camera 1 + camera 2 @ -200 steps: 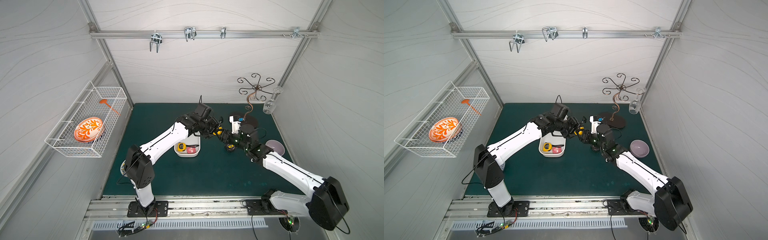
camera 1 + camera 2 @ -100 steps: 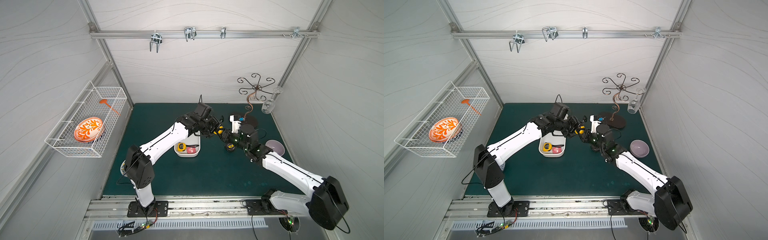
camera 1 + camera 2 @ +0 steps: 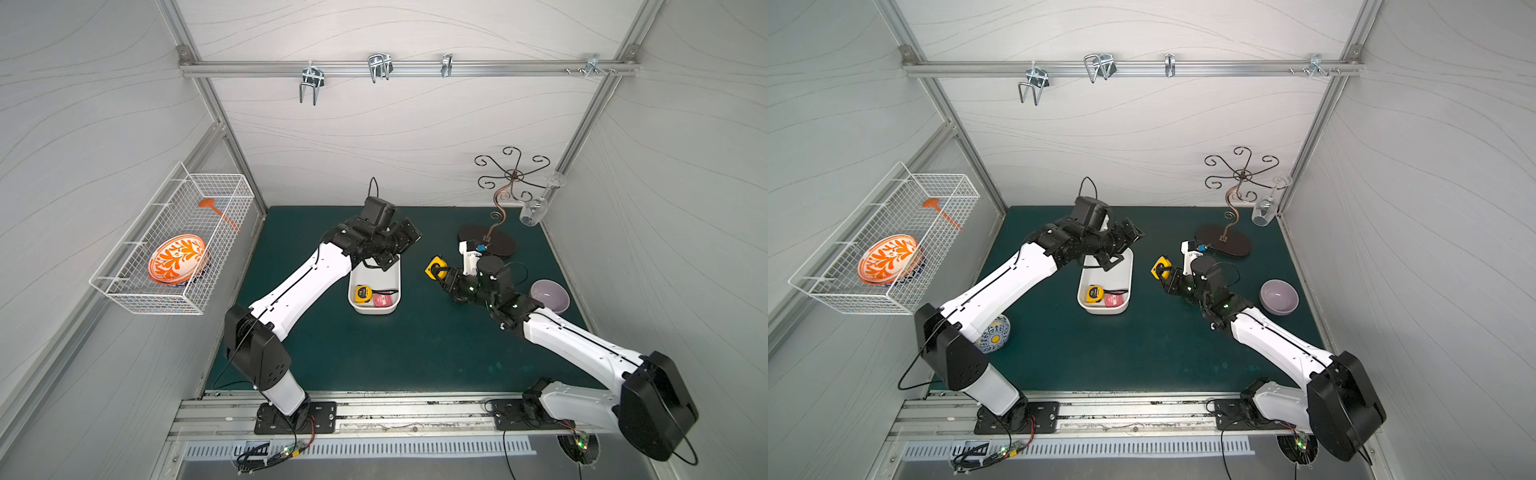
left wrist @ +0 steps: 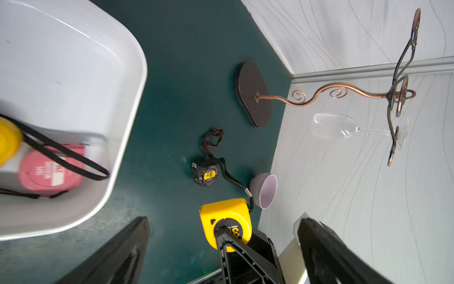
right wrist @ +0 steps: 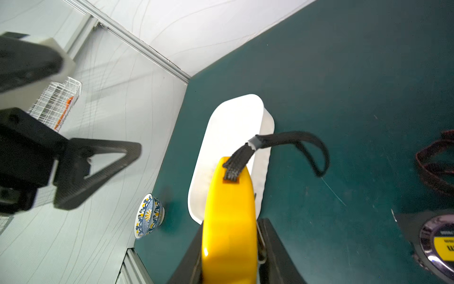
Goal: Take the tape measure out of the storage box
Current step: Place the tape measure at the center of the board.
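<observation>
Right of the storage box point(image 3: 373, 309), clear of its rim and raised off the green counter point(image 3: 395, 357), a yellow tape measure point(image 3: 434, 264) is clamped between the right fingers point(image 5: 277, 255), one finger pressed on each flat face. Its black wrist strap point(image 5: 312, 147) loops loose from the edge of the case.

The box is a shallow white tub with rounded corners, lying near the middle of the counter. In its near end lie a second yellow tape measure point(image 3: 363, 293) and, just beside it on the right, a round pink tape measure point(image 3: 381, 300).

Above the far end of the box hang the left fingers point(image 4: 115, 253), spread wide apart and holding nothing.

Also right of the box, under the right arm, a black tape measure point(image 4: 208, 175) with a yellow label lies flat on the counter, its dark strap curled beside it. Farther right of the box sits a lilac bowl point(image 3: 549, 296). Behind the box and to its right stands a copper wire stand point(image 3: 494, 243) on a dark oval base, with a wine glass point(image 3: 533, 212) hanging upside down from one arm. Left of the box, on the side wall, a white wire basket point(image 3: 137, 291) holds an orange patterned plate point(image 3: 176, 258). Nearer than the box and to its left, a blue and yellow bowl point(image 3: 994, 334) sits on the counter by the left arm.
</observation>
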`<state>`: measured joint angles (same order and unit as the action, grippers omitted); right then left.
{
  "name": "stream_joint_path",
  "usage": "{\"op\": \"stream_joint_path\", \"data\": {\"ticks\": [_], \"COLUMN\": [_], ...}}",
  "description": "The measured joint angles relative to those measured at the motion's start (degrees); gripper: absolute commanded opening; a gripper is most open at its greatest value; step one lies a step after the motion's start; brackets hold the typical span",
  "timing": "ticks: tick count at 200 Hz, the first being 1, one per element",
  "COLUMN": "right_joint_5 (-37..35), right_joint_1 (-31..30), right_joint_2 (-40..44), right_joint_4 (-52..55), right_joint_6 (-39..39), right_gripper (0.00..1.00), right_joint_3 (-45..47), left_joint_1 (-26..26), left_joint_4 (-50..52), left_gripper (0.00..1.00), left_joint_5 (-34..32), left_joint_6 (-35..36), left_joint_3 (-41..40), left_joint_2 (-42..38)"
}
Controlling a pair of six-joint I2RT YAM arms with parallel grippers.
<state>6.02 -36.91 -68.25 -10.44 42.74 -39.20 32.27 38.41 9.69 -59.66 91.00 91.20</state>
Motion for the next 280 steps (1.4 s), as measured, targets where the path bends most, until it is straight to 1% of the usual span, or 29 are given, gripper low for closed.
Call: {"op": "stream_joint_path", "data": {"ticks": [35, 82, 103, 144, 229, 249, 280], "right_joint_5": [2.56, 6.29, 6.78, 6.69, 4.59, 3.85, 3.45], "right_joint_1": [0.31, 0.66, 0.11, -1.95, -6.25, -6.64, -6.82], "right_joint_2": [-3.58, -11.06, -12.92, -14.40, -19.02, -19.02, -19.04], "right_joint_4": [-3.98, -12.11, -13.55, -13.57, -11.82, -11.72, -11.72], "right_joint_6": [3.61, 9.64, 11.50, 13.31, 16.26, 17.09, 17.62], "right_gripper": [0.02, 0.02, 0.02, 0.02, 0.02, 0.04, 0.11], "right_joint_3": [2.60, 7.52, 9.27, 9.70, 9.84, 10.27, 10.27], "left_joint_1": [-1.73, -2.80, -3.17, -3.76, -4.07, -4.11, -4.17], "left_joint_4": [2.91, 4.63, 4.72, 4.74, 4.68, 4.70, 4.70], "left_gripper": [1.00, 1.00, 1.00, 1.00, 1.00, 1.00, 1.00], "left_joint_5": [-3.15, -4.72, -4.85, -4.81, -4.81, -4.81, -4.81], "left_joint_6": [7.10, 11.34, 12.59, 13.44, 14.10, 14.27, 14.56], "left_joint_3": [-1.95, -5.42, -6.62, -8.85, -9.16, -9.16, -9.16], "left_joint_2": [-3.04, -4.87, -5.42, -6.71, -6.86, -6.86, -7.06]}}
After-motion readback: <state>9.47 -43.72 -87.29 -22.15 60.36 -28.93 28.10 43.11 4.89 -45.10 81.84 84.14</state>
